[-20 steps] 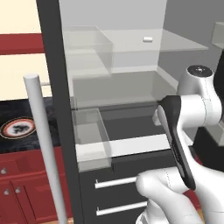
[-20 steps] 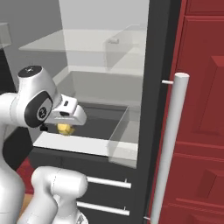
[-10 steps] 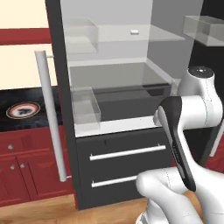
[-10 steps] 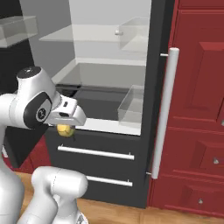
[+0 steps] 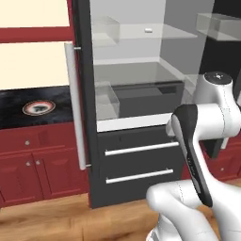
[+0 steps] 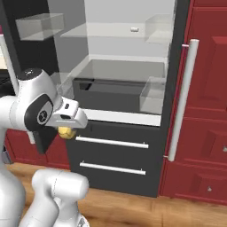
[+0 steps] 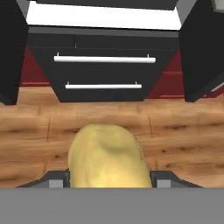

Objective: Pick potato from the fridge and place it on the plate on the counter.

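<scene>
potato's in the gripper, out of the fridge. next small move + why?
Probably carry it left toward the plate on the counter. The gripper is shut on the potato, held outside the fridge in front of its drawers, while the plate sits on the counter left of the fridge.

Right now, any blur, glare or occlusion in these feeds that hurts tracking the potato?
Hand view: the potato sits huge and slightly soft at the bottom, hiding the floor behind it. Right base view: sharp, but the gripper covers most of the potato. Left base view: flat even light, no glare; the plate reads clearly on the counter.
</scene>
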Controlling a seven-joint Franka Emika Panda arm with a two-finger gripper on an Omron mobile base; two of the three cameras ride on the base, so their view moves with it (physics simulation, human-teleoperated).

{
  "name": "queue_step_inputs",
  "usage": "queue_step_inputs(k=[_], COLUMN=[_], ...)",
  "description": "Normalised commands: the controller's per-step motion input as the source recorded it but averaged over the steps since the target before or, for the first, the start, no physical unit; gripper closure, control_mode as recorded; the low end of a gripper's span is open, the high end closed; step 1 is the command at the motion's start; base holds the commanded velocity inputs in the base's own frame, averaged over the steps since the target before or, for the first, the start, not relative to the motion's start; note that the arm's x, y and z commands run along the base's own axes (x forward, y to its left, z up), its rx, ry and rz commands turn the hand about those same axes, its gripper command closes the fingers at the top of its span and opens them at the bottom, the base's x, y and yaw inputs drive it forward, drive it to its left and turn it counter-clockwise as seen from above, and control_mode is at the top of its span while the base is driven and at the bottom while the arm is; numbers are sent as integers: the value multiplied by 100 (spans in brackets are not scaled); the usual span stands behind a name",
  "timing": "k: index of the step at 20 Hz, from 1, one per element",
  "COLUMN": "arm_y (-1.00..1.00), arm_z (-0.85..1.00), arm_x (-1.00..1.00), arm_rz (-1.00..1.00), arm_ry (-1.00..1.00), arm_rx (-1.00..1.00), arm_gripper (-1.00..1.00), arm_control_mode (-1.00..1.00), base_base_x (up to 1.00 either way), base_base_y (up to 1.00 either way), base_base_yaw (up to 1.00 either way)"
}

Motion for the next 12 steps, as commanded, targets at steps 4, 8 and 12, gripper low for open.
queue_step_inputs(k=[4, 8, 12], arm_y=[0, 0, 0], arm_z=[0, 0, 0], arm_x=[0, 0, 0], arm_rz=[0, 0, 0], arm_ry=[0, 0, 0], arm_rx=[0, 0, 0], arm_gripper=[100, 100, 100], arm_control_mode=[100, 100, 100], base_base_x=[-45, -58, -38], base_base_y=[86, 77, 99], base_base_yaw=[0, -2, -13])
